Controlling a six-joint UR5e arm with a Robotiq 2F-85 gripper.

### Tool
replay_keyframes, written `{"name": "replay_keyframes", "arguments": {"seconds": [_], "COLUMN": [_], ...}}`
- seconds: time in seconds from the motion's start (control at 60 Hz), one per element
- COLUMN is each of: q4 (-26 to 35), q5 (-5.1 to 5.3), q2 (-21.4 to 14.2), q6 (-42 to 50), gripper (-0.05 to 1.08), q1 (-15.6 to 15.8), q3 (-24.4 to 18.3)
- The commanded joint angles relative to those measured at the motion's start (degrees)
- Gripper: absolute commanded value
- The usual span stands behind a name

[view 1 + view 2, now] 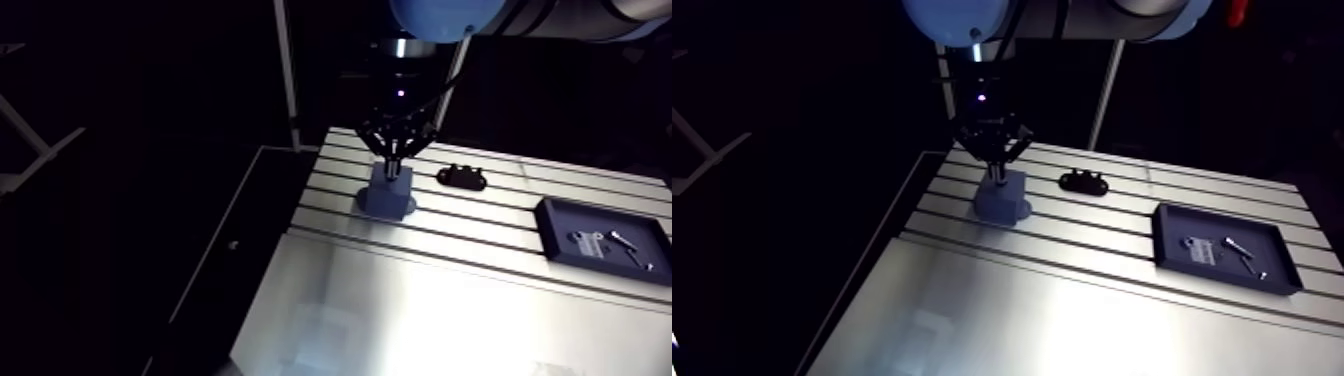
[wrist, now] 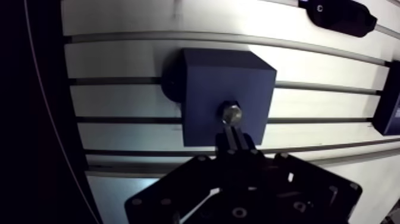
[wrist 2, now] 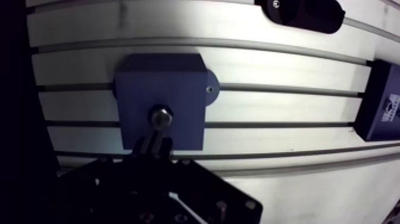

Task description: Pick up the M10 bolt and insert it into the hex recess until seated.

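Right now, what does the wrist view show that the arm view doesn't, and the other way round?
Wrist view only: the bolt showing at the top face of the blue block, just ahead of the gripper. Arm view only: some of the small parts lying inside the dark tray, and much of the bare front of the table. Both: the blue block, the black part beyond it, the dark tray and the slotted table.
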Motion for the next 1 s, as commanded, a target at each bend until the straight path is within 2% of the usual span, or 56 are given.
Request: {"name": "replay_keyframes", "arguments": {"seconds": [0.017,1.0], "q4": [-0.6,-1.1], "q5": [0.12,0.03], "q2": [0.3,0.7], "q6": [-0.2,-0.4], "gripper": [1.08,1.08], "q1": [0.2,0.3], "q3": [0.0,0.2]}}
